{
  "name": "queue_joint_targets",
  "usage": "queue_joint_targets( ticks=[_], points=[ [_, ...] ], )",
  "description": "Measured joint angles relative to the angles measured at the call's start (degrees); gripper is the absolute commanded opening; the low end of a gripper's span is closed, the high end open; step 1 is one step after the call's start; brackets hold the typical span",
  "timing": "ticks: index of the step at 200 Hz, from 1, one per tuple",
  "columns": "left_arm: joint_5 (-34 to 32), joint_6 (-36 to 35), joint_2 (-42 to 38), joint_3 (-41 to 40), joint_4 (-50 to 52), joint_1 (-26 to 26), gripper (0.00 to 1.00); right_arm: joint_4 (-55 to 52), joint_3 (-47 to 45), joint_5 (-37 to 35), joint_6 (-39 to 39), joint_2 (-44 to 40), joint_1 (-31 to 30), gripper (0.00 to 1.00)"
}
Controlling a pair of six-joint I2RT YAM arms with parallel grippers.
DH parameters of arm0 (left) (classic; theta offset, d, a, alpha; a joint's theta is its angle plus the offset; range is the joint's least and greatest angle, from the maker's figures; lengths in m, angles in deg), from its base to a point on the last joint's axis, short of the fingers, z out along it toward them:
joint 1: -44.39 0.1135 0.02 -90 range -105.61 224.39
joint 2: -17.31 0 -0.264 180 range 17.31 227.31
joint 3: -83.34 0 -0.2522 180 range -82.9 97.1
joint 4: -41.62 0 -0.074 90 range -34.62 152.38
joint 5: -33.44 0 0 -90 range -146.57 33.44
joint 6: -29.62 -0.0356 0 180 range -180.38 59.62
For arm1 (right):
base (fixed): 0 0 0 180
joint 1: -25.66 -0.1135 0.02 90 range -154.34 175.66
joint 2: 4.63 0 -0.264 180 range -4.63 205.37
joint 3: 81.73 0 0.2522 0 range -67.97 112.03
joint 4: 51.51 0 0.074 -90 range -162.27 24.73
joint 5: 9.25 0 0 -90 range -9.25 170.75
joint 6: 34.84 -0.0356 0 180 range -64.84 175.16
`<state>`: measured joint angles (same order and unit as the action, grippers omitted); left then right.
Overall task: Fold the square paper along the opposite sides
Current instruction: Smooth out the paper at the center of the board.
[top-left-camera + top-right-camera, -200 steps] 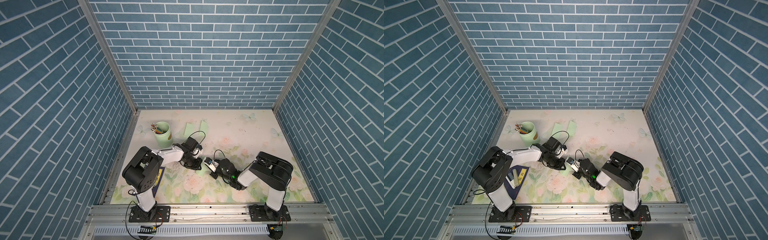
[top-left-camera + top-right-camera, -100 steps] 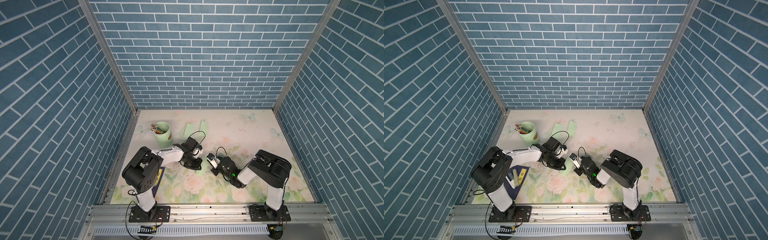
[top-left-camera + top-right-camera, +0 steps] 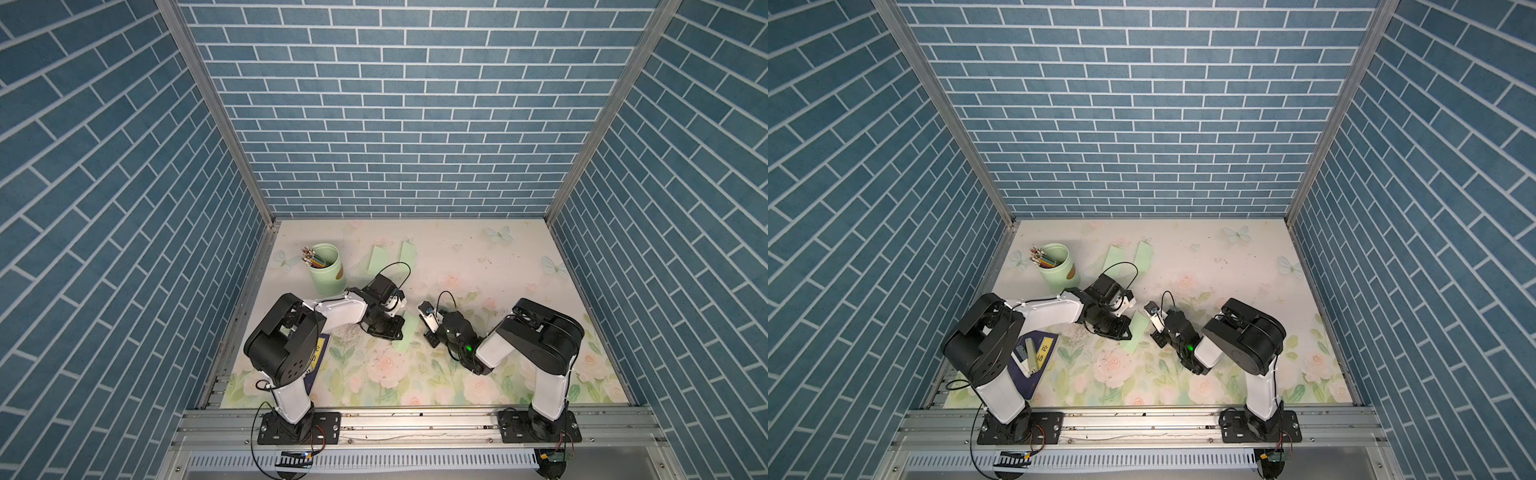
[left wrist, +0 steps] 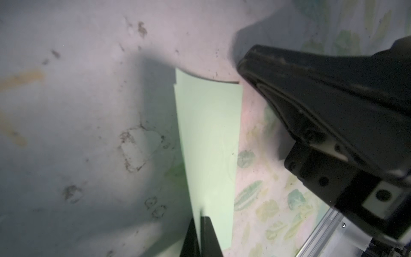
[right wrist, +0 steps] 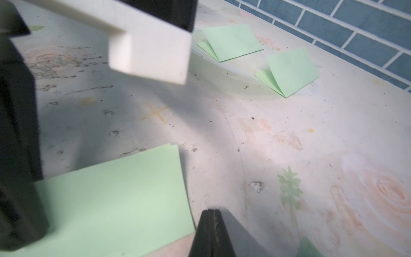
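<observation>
Folded paper pressed flat between two shut grippers

Top view: paper point(image 3: 405, 338) lies at table centre, left gripper point(image 3: 388, 332) at its 9 o'clock, right gripper point(image 3: 430, 332) at 3. Left wrist: closed jaws rest on the paper point(image 4: 209, 142), nothing held. Right wrist: shut, empty jaws sit just beside the edge; the crease is best pressed along its length.

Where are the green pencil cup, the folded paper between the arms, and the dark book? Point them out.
Green pencil cup point(image 3: 328, 276), a top view, on its outer wall.
Folded paper point(image 3: 1136, 332), a top view, on its middle.
Dark book point(image 3: 1034, 376), a top view, on its cover.
</observation>
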<state>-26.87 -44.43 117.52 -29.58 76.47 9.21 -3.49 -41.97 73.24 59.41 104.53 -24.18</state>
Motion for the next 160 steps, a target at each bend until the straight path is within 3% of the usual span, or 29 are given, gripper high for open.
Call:
queue_joint_targets(
  ticks=[88,160],
  points=[
    [0.0,-0.1,0.0,0.0,0.0,0.0,0.00,-10.2,-0.3,-0.4,0.7,-7.8,-0.2,0.00],
    [0.0,-0.1,0.0,0.0,0.0,0.0,0.00,-9.0,2.9,0.2,0.6,-4.1,-4.8,0.00]
  ],
)
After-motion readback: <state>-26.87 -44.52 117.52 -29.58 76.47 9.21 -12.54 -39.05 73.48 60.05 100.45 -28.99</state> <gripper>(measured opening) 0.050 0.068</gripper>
